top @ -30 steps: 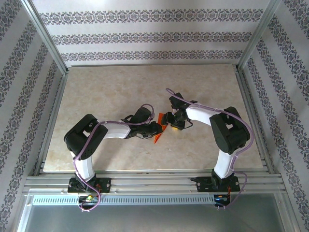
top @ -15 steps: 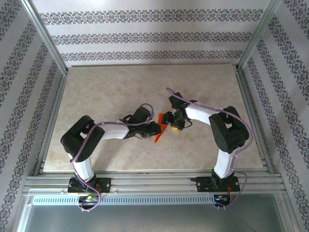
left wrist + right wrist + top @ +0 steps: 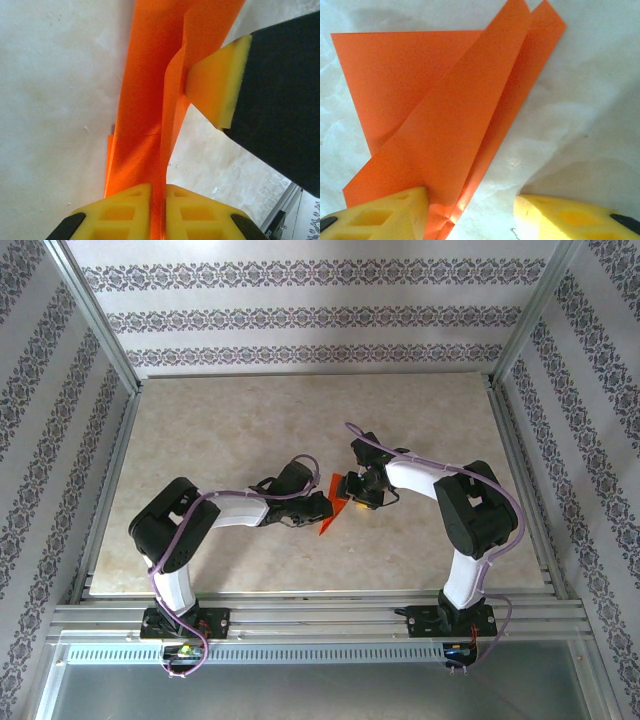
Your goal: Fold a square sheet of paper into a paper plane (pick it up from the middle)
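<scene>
Frame centre, top view: folded orange paper [image 3: 325, 527] lies between both arms. Left gripper [image 3: 157, 200] jaws clenched on its raised centre fold. Right gripper [image 3: 470, 212] jaws parted, one pad over the paper's near edge. Bare bench [image 3: 250, 420] all round, edges well apart.

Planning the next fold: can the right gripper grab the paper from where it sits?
Likely yes. The right gripper is open right at the folded paper, one pad against a flap, nothing between them. The left gripper pinches another part, apart from it.
</scene>
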`<state>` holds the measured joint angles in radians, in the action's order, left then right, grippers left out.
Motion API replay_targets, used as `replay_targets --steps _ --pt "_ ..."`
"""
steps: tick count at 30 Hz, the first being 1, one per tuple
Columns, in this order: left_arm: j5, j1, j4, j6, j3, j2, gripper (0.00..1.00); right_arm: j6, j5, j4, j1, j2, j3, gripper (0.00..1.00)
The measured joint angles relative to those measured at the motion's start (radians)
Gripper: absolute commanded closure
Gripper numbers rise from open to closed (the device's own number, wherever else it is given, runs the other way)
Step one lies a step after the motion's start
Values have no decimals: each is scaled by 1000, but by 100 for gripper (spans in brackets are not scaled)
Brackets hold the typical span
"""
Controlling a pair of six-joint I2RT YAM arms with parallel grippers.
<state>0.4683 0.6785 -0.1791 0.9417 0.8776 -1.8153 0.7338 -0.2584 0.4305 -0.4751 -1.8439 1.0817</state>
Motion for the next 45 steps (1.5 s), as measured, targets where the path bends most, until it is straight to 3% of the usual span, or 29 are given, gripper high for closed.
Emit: replay_targets --steps 13,19,25,31,45 --pt "6 0 0 -26 6 -8 94 -29 -32 -79 9 45 -60 38" --pt "5 0 0 -61 7 -8 97 -56 -105 -233 39 136 -181 26" --pt "-19 5 1 -130 9 -8 99 -29 -161 -375 122 252 -297 26" --pt "-109 55 88 -249 68 -2 99 24 -168 -444 188 338 -374 25" --pt "-354 228 381 -512 315 -49 99 124 -87 -410 287 410 -450 26"
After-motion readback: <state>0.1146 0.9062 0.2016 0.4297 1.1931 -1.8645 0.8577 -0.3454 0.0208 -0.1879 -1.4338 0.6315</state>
